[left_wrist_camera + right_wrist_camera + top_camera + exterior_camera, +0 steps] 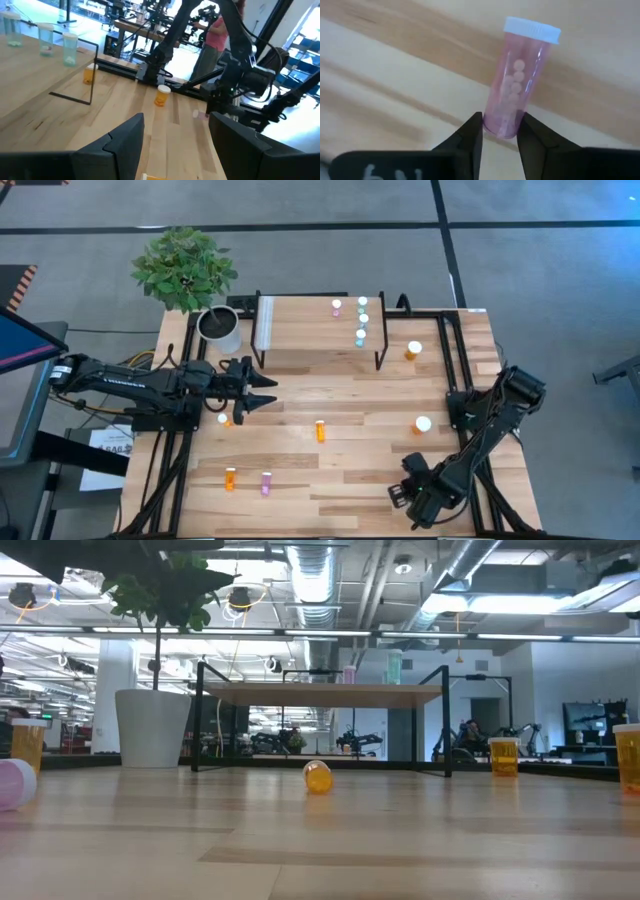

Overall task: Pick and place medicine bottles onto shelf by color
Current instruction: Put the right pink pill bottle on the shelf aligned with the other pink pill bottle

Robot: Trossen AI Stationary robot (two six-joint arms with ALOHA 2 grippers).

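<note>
Two arms in your view | right gripper (500, 131) low at table's near right edge, fingers clamped on pink bottle (516, 77) | left gripper (262, 392) reaching level before shelf (315, 330), fingers spread, empty

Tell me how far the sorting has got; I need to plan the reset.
Done: one pink bottle and three teal bottles stand on the shelf. In hand: the right gripper clamps a held pink bottle; the left gripper is open. Left: several orange bottles and a loose pink bottle on the table.
</note>
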